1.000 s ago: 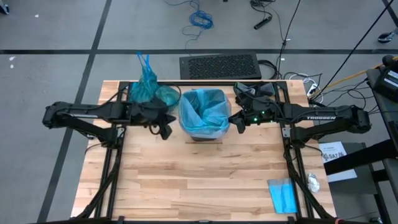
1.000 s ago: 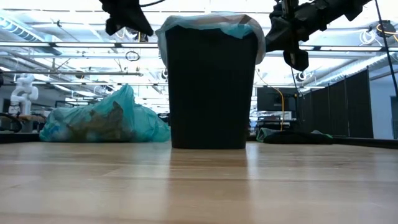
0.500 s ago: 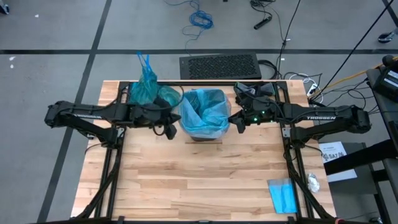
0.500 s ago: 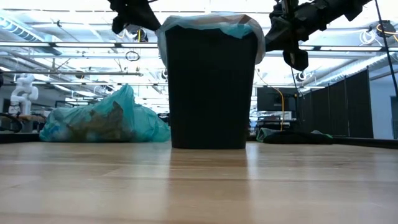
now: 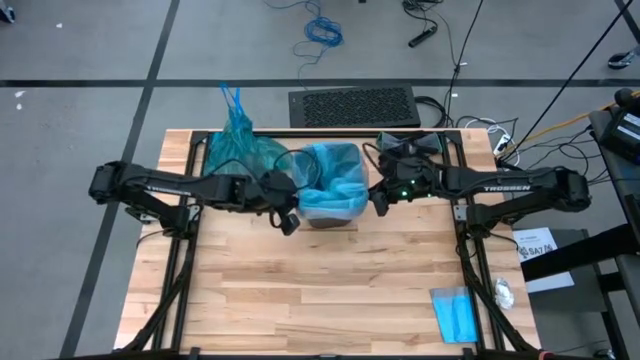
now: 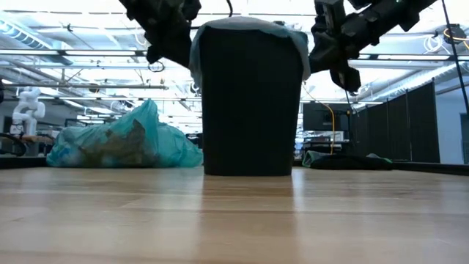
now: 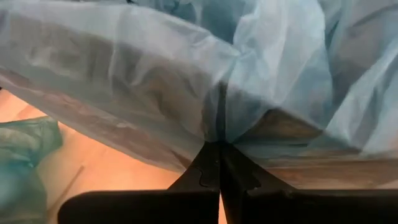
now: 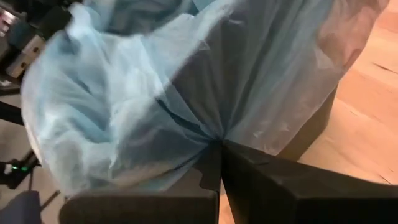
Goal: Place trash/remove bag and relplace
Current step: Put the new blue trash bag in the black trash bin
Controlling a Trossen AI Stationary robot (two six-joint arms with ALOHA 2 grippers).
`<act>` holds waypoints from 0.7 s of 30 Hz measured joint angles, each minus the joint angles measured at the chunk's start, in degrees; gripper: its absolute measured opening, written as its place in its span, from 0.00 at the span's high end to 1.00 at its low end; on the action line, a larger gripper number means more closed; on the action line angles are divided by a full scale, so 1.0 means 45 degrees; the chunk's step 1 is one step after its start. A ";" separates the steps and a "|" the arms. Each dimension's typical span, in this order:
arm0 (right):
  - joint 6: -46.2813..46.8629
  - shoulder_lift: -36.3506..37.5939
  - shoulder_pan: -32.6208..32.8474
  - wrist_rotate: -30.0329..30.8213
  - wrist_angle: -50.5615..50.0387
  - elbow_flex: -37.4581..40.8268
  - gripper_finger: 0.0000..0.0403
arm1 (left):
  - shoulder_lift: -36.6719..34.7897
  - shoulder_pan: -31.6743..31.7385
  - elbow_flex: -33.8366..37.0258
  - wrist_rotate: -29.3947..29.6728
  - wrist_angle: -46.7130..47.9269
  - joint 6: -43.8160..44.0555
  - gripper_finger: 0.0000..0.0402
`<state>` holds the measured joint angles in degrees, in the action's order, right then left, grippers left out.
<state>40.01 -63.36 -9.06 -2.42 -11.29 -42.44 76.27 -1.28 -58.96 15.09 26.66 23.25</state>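
Left end effector [image 7: 219, 163] and right end effector [image 8: 219, 163] are each pinching the pale blue liner [image 5: 330, 180] at centre frame, stretching it over the black bin [image 6: 249, 103].

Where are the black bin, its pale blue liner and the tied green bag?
Black bin [image 6: 245, 110], low view, front wall.
Pale blue liner [image 5: 335, 180], high view, crumpled inside.
Tied green bag [image 6: 124, 143], low view, bulging side.

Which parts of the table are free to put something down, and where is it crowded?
Free: the wide wooden table front, from the bin forward to the folded blue sheet at the front right corner. Crowded: the back strip, where the tied teal bag, the bin's pale blue liner, the left gripper and right gripper gather.
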 joint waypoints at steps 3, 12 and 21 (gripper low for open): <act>-0.0081 -0.0314 -0.0077 -0.0046 -0.0007 0.0005 1.00 | 0.0090 0.0000 0.0429 -0.0011 -0.0527 0.0052 1.00; -0.0337 -0.0431 -0.0494 -0.0294 -0.0380 0.0005 1.00 | -0.0009 -0.0108 0.1181 -0.0526 -0.1329 0.0715 1.00; -0.0079 0.1444 0.0838 0.2821 -0.1823 0.0010 1.00 | -0.1478 -0.1258 0.0890 0.0660 -0.0745 0.1142 1.00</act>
<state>39.65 -56.86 -5.29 10.28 -19.49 -42.39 69.62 -6.94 -54.96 18.06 23.30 28.38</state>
